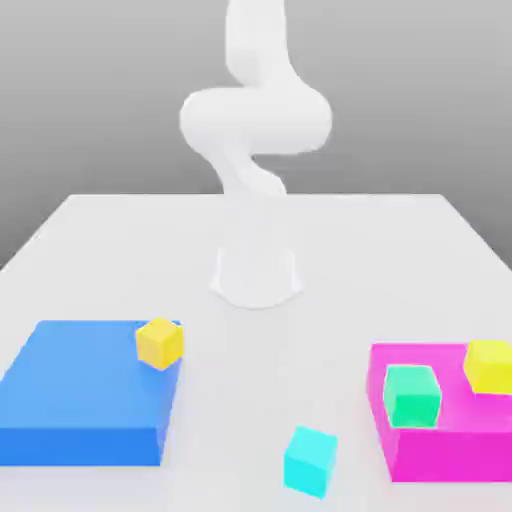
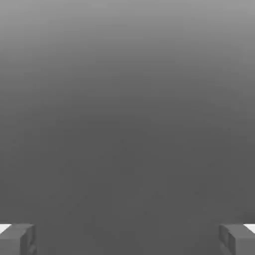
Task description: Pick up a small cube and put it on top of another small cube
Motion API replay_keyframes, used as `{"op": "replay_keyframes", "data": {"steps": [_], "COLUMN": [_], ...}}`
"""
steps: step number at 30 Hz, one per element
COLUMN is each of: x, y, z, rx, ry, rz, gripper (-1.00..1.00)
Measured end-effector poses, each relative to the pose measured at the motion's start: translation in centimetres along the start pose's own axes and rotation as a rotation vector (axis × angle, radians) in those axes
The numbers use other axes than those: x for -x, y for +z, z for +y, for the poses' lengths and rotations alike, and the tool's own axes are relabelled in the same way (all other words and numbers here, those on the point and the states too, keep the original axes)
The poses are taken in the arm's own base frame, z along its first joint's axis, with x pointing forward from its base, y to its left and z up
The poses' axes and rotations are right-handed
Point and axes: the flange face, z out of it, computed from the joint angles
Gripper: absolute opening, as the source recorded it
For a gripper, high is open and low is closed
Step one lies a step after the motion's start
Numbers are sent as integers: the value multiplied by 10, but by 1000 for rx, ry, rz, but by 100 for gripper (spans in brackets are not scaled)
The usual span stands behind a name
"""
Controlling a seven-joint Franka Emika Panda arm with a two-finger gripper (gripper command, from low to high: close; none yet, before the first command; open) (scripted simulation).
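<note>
Pickup of 1 cube yet to begin

The open, empty two-finger gripper appears to be at the approach step; it probably needs lowering over the small plain cyan cube. That cube sits apart from the fingers, at the exterior view's lower centre (slightly right), on the white table.

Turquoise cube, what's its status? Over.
Hand open, nothing between its fingers. Turquoise cube on the table, not stacked yet. Nothing on top of it; pink block stands nearby.
</note>
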Motion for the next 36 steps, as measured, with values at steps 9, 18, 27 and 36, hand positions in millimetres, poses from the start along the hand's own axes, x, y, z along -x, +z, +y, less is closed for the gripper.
{"op": "replay_keyframes", "data": {"steps": [9, 18, 27, 36], "x": [52, 154, 245, 266], "y": [186, 328, 417, 446], "z": [17, 68, 146, 166], "rx": [58, 111, 163, 163], "ry": [-362, -735, -1019, -1021], "rz": [-292, -554, -737, -744], "gripper": [0, 0, 0, -100]}}
